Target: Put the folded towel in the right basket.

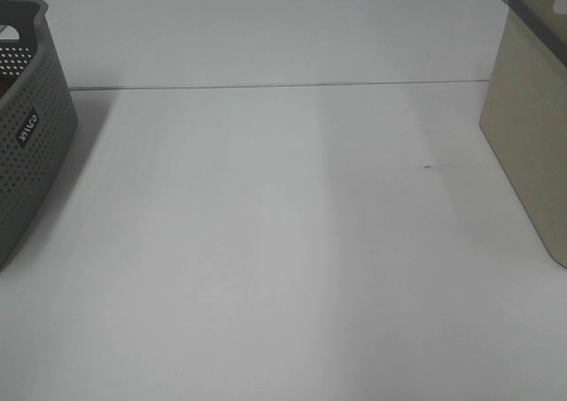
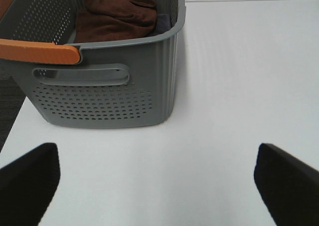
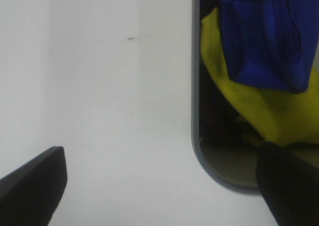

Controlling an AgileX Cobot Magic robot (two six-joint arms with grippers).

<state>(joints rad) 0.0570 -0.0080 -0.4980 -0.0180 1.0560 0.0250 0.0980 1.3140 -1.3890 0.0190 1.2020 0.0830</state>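
A white table (image 1: 283,242) seen from the high camera, with neither arm in that frame; a grey perforated basket (image 1: 35,144) is cut off by the left edge and a beige right basket (image 1: 532,153) by the right edge, so the contents of both are hidden from above. A thin seam (image 1: 266,86) crosses the tabletop behind them, and a small dark mark (image 1: 428,165) lies on the surface nearer the beige basket; the label (image 1: 28,125) on the grey basket's wall is too small to read.

From the left wrist, the left gripper (image 2: 155,153) hangs over bare table just short of the grey basket, its two dark fingers (image 2: 30,181) spread wide at the frame's corners and holding nothing; only their tips show. Inside that basket lies the brown folded towel (image 2: 114,16), its far part cropped by the frame; a bluish-grey patch beside it cannot be made out. An orange handle (image 2: 40,51) runs along the near rim, one end out of view.

From the right wrist, the right gripper (image 3: 162,153) is likewise wide apart and empty, over the table and the rounded corner of the right basket; one finger covers part of the rim. A blue cloth (image 3: 264,36) rests on a yellow cloth (image 3: 249,101) inside, both only partly visible; the basket's inner wall is in deep shadow.
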